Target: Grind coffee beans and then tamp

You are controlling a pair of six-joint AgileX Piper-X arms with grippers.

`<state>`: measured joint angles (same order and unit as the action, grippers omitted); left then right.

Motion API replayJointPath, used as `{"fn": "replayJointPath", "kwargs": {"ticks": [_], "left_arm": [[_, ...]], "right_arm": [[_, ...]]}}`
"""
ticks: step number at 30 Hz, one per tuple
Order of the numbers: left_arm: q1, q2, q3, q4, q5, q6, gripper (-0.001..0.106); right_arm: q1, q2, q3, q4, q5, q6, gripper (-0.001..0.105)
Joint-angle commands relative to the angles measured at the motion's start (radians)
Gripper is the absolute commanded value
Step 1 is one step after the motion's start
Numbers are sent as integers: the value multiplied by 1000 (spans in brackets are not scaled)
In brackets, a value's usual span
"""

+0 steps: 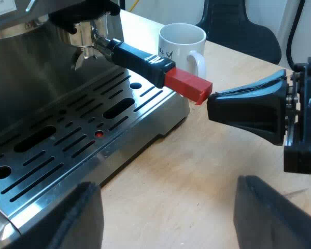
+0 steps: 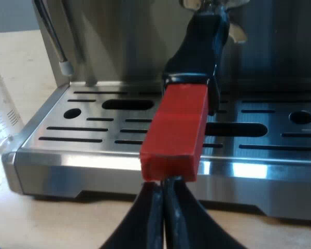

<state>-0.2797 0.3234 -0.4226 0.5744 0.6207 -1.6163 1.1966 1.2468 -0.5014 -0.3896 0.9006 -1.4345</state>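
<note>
Left wrist view gives us our left gripper [image 1: 166, 207] hanging above the table [image 1: 197, 166] at the front of the espresso machine [image 1: 26, 67], its two fingers spread wide apart with nothing between them. The metal holder [image 1: 85, 36] sits locked into the machine's front above the slotted drip tray [image 1: 67, 140], and its dark handle [image 1: 140, 59] juts out over the tray's edge and ends in the red end [image 1: 189, 85]. A white mug [image 1: 181, 44] stands on the table beyond the handle. Our right gripper [image 1: 211, 104] meets the tip of the red end. In the right wrist view its fingers [image 2: 153, 207] are pressed together, clamping nothing, with their tips at the lower edge of the red end. We cannot tell whether they touch it. A measuring glass [image 2: 0, 104] stands beside the tray's corner.
</note>
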Motion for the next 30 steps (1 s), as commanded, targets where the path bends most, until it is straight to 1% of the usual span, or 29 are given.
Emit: {"fn": "replayJointPath", "kwargs": {"ticks": [1, 5, 6, 8, 14, 15, 16, 17, 19, 21, 23, 24, 26, 28, 29, 30], "left_arm": [[-5, 0, -2, -4, 5, -10, 57], [-5, 0, -2, 1, 5, -10, 57], [-5, 0, -2, 6, 5, -10, 57], [-5, 0, -2, 18, 5, -10, 57], [-5, 0, -2, 49, 5, -10, 57], [-5, 0, -2, 49, 5, -10, 57], [-5, 0, -2, 49, 5, -10, 57], [-5, 0, -2, 49, 5, -10, 57], [-5, 0, -2, 49, 5, -10, 57], [-5, 0, -2, 49, 10, -10, 57], [-5, 0, -2, 51, 24, -10, 57], [-5, 0, -2, 51, 35, -17, 57], [-5, 0, -2, 51, 50, -31, 57], [-5, 0, -2, 51, 51, -37, 57], [-5, 0, -2, 51, 51, -37, 57], [-5, 0, -2, 51, 51, -37, 57]], "right_arm": [[17, 0, -12, 22, 46, -12, 0], [51, 0, -12, 69, 53, -12, 0], [66, 0, -12, 81, 69, -12, 0], [87, 0, -12, 81, 92, -12, 0], [153, -13, -12, 81, 109, -15, 0], [166, -19, -12, 85, 119, -41, 0], [178, -29, -12, 89, 130, -80, 0], [182, -35, -12, 90, 139, -95, 0], [204, -61, -12, 104, 161, -160, 0], [217, -87, -12, 120, 170, -176, 0], [228, -119, -12, 146, 179, -178, 0], [229, -141, -12, 166, 180, -178, 1], [229, -172, -12, 188, 179, -178, 10], [229, -209, -12, 212, 179, -178, 29], [229, -219, -12, 216, 179, -178, 34], [229, -233, -15, 224, 179, -178, 42]]}}
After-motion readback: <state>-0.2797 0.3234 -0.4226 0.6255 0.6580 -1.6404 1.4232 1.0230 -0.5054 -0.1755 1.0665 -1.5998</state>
